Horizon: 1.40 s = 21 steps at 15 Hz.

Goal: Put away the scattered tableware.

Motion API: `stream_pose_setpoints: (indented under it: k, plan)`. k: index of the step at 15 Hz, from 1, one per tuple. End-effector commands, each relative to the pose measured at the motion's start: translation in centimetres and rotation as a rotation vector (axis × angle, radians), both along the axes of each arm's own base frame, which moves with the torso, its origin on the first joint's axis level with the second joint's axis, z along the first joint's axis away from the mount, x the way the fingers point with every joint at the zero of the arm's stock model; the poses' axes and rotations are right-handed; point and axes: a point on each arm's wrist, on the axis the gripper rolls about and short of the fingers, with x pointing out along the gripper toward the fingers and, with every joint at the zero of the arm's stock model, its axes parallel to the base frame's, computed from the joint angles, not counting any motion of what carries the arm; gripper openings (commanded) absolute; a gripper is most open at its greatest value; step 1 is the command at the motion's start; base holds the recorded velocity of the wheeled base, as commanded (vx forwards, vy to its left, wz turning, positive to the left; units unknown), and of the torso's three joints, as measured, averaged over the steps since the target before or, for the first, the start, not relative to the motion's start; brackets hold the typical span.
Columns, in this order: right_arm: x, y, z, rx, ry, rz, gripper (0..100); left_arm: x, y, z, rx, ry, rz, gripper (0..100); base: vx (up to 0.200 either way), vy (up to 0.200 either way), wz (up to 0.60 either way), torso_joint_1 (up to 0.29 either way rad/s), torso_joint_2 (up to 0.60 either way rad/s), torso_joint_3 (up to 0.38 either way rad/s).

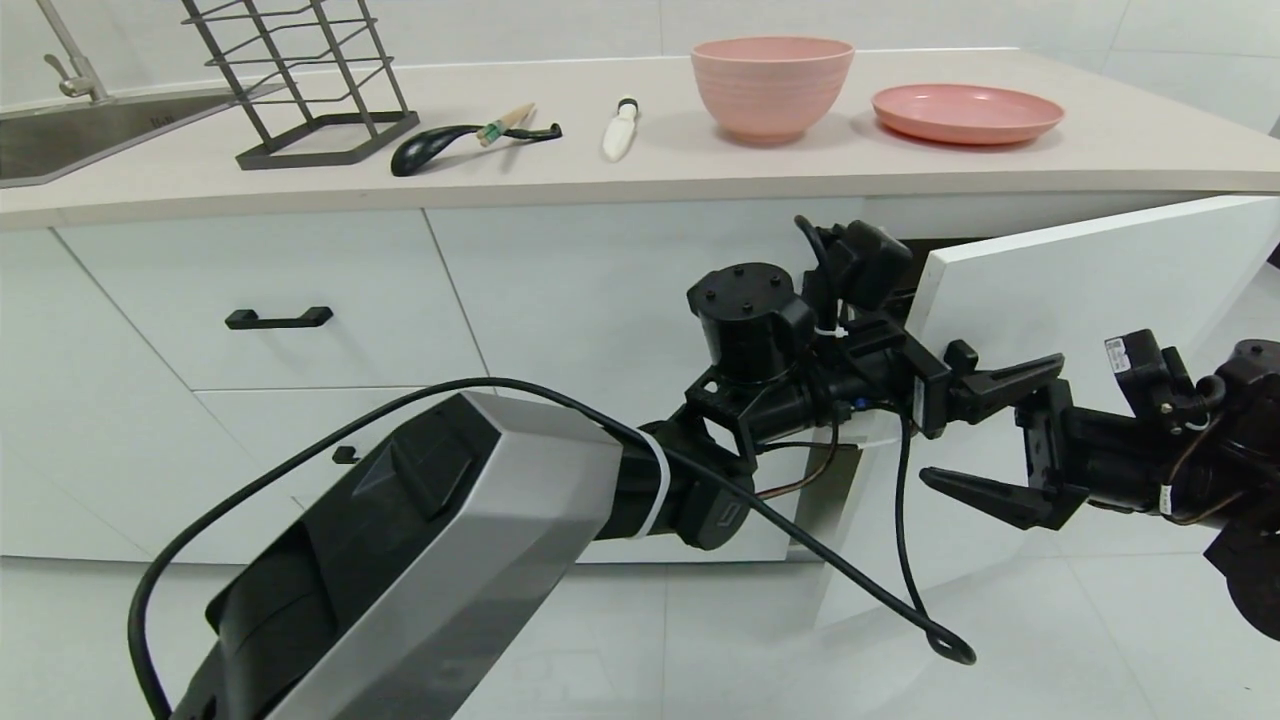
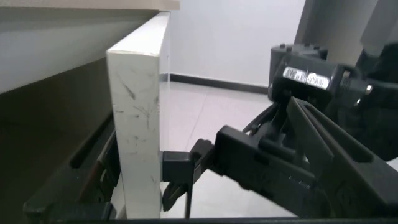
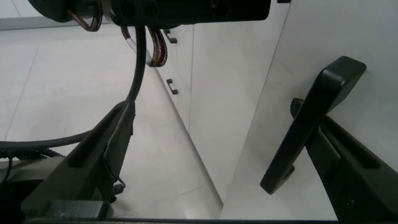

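On the countertop lie a pink bowl (image 1: 771,85), a pink plate (image 1: 966,112), a black spoon (image 1: 425,148), a wooden utensil (image 1: 506,122) and a white-handled utensil (image 1: 620,128). Below the plate, a white cabinet door (image 1: 1100,290) stands ajar. My left gripper (image 1: 925,385) is at the door's free edge (image 2: 140,124). My right gripper (image 1: 985,435) hangs open in front of the door's outer face (image 3: 348,56), holding nothing. One of its fingers (image 3: 314,127) is close to the face.
A black wire rack (image 1: 310,80) stands at the counter's left, beside a sink (image 1: 80,130). A drawer with a black handle (image 1: 278,318) is below the rack. My left arm's cable (image 1: 900,590) loops down over the white floor tiles.
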Motion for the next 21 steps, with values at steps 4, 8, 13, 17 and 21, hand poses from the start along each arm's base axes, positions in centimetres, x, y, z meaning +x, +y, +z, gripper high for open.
stream_pose_setpoints:
  k: [4,8,13,17,21]
  plan:
    - [0.0,-3.0,-1.9,-0.002,0.086,-0.143,100,-1.1,-0.8,-0.2,-0.006,0.012,-0.044,100,0.0,0.0,0.0,0.0,0.0,0.0]
    - [-0.2,-3.5,-2.2,-0.002,0.097,-0.161,100,-1.0,-0.8,-0.3,-0.004,0.036,-0.049,100,0.0,0.0,0.0,0.0,0.0,0.0]
    - [-0.1,-4.3,-2.3,-0.001,0.103,-0.203,100,-1.0,-0.8,-0.3,-0.005,0.035,-0.047,100,0.0,0.0,0.0,0.0,0.0,0.0]
    - [-3.1,-4.6,-1.4,-0.006,0.088,-0.246,100,-0.8,-0.9,-0.8,-0.006,0.069,0.02,100,0.0,0.0,0.0,0.0,0.0,0.0]
    - [-9.1,-5.8,0.7,-0.003,0.011,-0.344,100,-0.7,-0.9,-1.1,-0.009,0.114,0.04,100,0.0,0.0,0.0,0.0,0.0,0.0]
